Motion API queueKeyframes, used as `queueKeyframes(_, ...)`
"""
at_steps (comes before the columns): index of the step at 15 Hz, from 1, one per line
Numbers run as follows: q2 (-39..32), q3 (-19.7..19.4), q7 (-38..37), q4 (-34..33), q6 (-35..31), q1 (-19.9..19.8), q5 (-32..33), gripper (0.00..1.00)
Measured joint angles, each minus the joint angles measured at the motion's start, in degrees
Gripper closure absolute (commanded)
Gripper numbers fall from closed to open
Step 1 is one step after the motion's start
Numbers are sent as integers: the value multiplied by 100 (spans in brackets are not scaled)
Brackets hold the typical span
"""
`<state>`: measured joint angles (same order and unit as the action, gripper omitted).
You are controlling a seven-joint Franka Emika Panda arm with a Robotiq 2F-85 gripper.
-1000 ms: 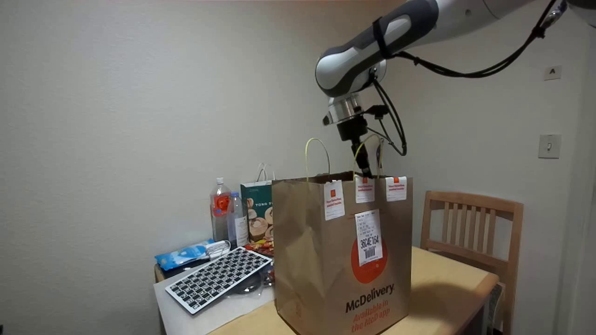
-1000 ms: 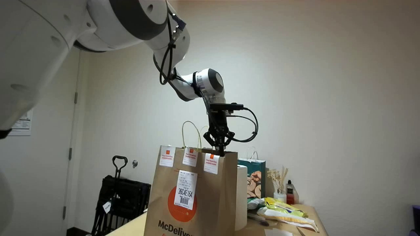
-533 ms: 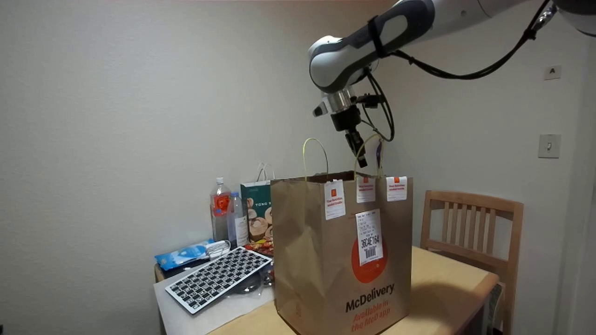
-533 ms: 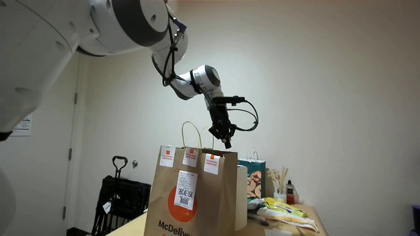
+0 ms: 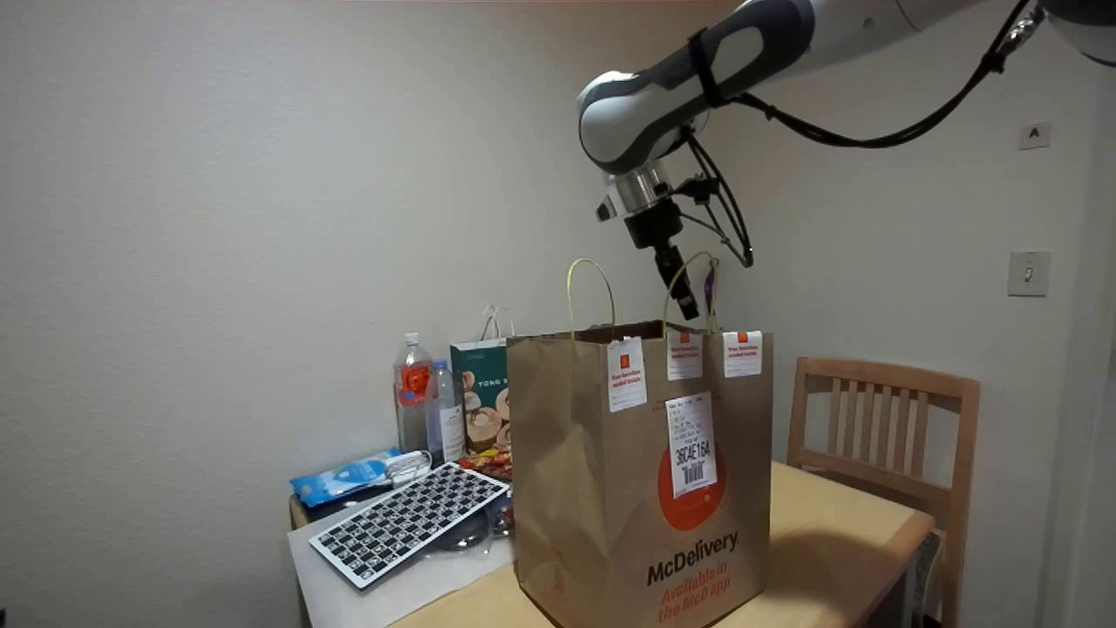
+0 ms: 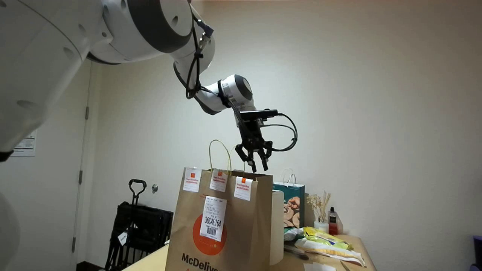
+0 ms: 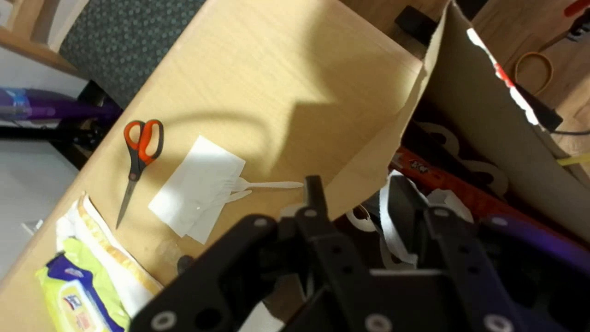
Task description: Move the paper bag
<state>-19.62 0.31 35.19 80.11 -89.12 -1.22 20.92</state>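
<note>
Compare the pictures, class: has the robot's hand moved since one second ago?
Yes, upward: in an exterior view, the hand now hangs higher against the green bag, which stands where it did.

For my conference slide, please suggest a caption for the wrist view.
Open gripper above the rim of the paper bag, with orange-handled scissors lying on the table.

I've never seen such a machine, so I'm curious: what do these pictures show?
The jointed white arm is a robot; the black gripper at its end works as its hand. Two views come from cameras outside the robot; the close one, looking down past the gripper, from the arm's wrist camera. On the table stands the paper bag, with a green bag and bottles beyond it; scissors and a fork lie there too. The gripper is open near the paper bag's top, holding nothing.
</note>
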Motion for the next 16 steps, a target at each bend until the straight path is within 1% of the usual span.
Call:
queueKeyframes(4,112,0,-1330,172,58,33,-14,2)
queueKeyframes(5,150,-1,-1676,238,-7,49,-14,19)
queueKeyframes(6,157,2,-1730,253,-21,61,-14,14)
queueKeyframes(7,153,3,-1730,252,-21,67,-14,0)
queueKeyframes(10,141,0,-1823,251,-20,68,-27,0)
queueKeyframes(16,-60,-169,-3287,250,198,52,-656,0)
